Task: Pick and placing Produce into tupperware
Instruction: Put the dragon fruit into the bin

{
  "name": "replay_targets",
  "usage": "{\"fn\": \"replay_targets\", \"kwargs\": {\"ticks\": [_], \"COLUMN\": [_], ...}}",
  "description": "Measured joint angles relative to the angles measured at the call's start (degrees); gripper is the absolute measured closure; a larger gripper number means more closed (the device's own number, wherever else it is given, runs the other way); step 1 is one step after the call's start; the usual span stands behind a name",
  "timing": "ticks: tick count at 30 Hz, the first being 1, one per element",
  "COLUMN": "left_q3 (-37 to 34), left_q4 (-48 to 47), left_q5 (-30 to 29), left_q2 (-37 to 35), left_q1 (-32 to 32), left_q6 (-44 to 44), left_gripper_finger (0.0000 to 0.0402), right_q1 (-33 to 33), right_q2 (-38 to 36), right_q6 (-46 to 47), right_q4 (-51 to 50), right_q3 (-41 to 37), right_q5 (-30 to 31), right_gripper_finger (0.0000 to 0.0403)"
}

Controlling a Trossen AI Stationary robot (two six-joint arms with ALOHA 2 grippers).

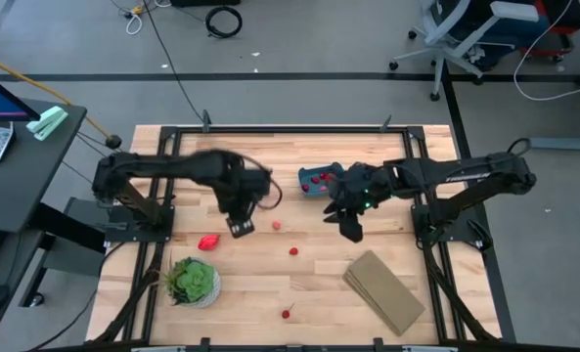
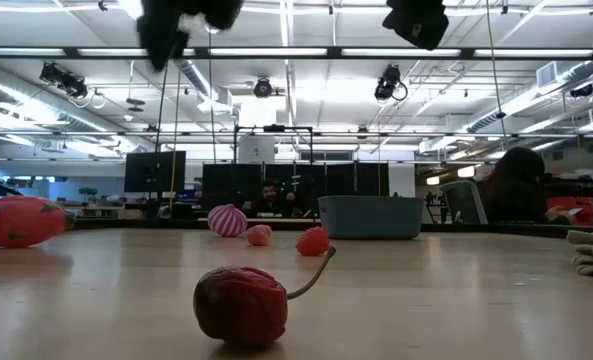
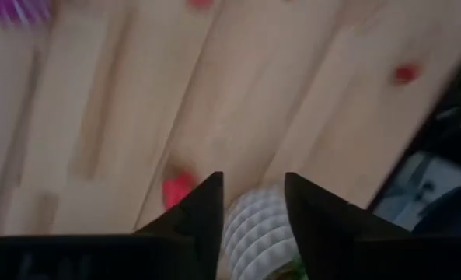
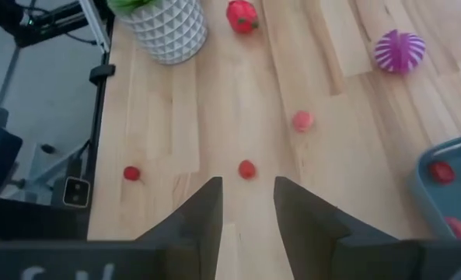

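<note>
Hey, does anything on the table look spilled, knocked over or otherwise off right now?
Nothing stands out. The plant is upright, the tub sits flat, and loose produce just waits on the table.

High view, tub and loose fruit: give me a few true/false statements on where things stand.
1. The blue tub already has red pieces inside. True.
2. The left gripper holds a red fruit. False: its fingers are open and empty in the left wrist view.
3. The potted plant stands inside the tub. False: it stands on the table's near left part, far from the tub.
4. The right gripper is open and empty. True.
5. The small red fruit lies loose on the table. True.
6. The tan block lies on the table's left side. False: it lies on the right.
</note>
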Motion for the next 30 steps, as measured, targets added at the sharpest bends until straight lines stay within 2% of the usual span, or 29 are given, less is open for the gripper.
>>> {"fn": "replay_targets", "kwargs": {"ticks": [4, 9, 12, 19, 30], "left_q3": [-10.4, -19.8, -23.9, -30.4, -38.5], "left_q4": [-0.5, -0.5, 0.8, 9.0, 19.0], "left_q5": [-0.1, 0.1, 3.3, 4.6, 0.8], "left_q2": [0.0, 0.0, 0.0, 0.0, 0.0], "left_q1": [-2.0, -4.3, -5.5, -7.9, -8.0], "left_q6": [-3.1, -5.4, -5.4, -8.2, -10.3], "left_gripper_finger": [0.0217, 0.0184, 0.0169, 0.0147, 0.0125], "right_q1": [1.8, 2.5, 2.5, 2.5, 2.5], "right_q2": [0.7, 1.4, 1.4, 1.4, 1.4], "right_q6": [0.0, 0.0, 0.0, -0.5, -0.3], "right_q4": [0.0, -0.3, -0.6, -0.7, -0.6], "right_q3": [0.0, 0.0, 0.0, 0.0, 0.0], "right_q5": [0.4, 0.4, 0.4, 3.1, 4.8], "right_gripper_finger": [0.0277, 0.0276, 0.0277, 0.0275, 0.0274]}}
